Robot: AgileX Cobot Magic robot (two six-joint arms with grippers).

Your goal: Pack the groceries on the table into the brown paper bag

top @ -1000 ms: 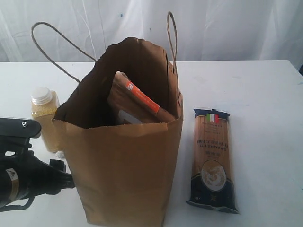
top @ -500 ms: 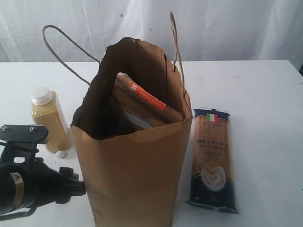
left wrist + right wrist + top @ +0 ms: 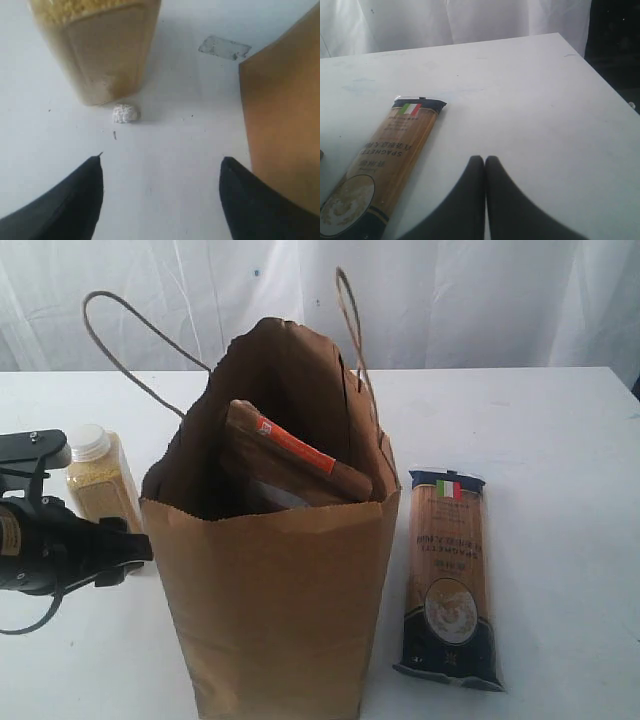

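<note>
The tall brown paper bag (image 3: 280, 580) stands upright in the middle of the white table (image 3: 560, 440), and a brown orange-labelled pouch (image 3: 290, 465) leans inside it. A yellow-grain bottle with a white cap (image 3: 100, 485) stands left of the bag, seen close in the left wrist view (image 3: 100, 55). My left gripper (image 3: 161, 172) is open and empty, low over the table between the bottle and the bag's side (image 3: 285, 125). The brown spaghetti packet (image 3: 447, 575) lies flat right of the bag. My right gripper (image 3: 485, 160) is shut on nothing, beside the packet (image 3: 390, 160).
A small white crumb (image 3: 124, 113) lies on the table just in front of the bottle. The bag's two cord handles (image 3: 355, 325) stick up above its rim. A white curtain (image 3: 480, 300) hangs behind the table. The table's far corner (image 3: 560, 37) shows in the right wrist view.
The left arm has moved only a little and is still beside the bag. The bag has shifted and swayed, its handles swinging.
</note>
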